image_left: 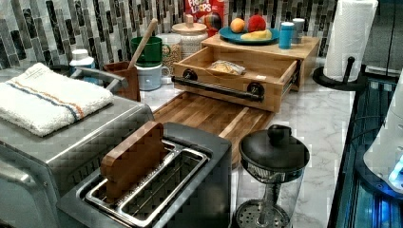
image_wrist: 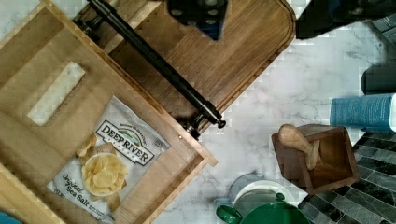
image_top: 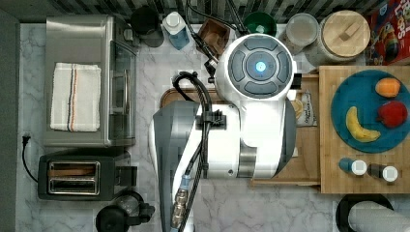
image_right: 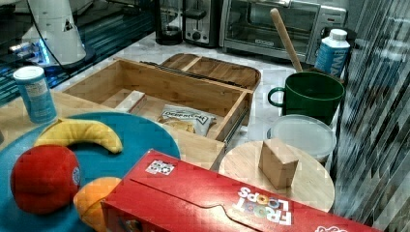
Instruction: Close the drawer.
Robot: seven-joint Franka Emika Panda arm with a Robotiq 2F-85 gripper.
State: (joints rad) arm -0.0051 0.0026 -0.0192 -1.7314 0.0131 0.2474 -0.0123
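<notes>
The drawer (image_left: 237,66) of light wood is pulled out from under the bamboo slab top. Its black bar handle (image_left: 214,89) faces the dark board (image_left: 204,116). A bag of chips (image_wrist: 105,158) lies on the drawer's floor (image_wrist: 56,135). In the right view the open drawer (image_right: 159,87) sits between the blue plate and the dark board (image_right: 212,67). In the top view my white arm (image_top: 232,125) covers the drawer's front, and one strip of the drawer (image_top: 307,154) shows. In the wrist view a dark part of my gripper (image_wrist: 198,14) hangs above the board (image_wrist: 224,60), just past the handle (image_wrist: 154,60).
A toaster oven (image_top: 87,79) and a toaster (image_top: 72,176) stand at the top view's left. A green mug (image_right: 307,94), a wooden utensil box (image_wrist: 317,158) and a blue bottle (image_wrist: 362,112) stand near the drawer's corner. A plate of fruit (image_top: 370,111) sits on the bamboo top.
</notes>
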